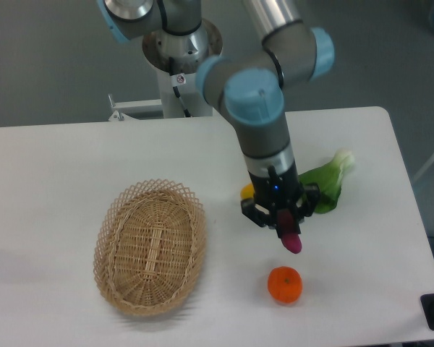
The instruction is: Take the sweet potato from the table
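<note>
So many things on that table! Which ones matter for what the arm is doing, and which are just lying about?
Part of the job:
- sweet potato, clamped in the gripper jaws, lifted above the table

Just lying about:
- wicker basket
- orange
- leafy green
- yellow fruit, mostly hidden behind the arm
</note>
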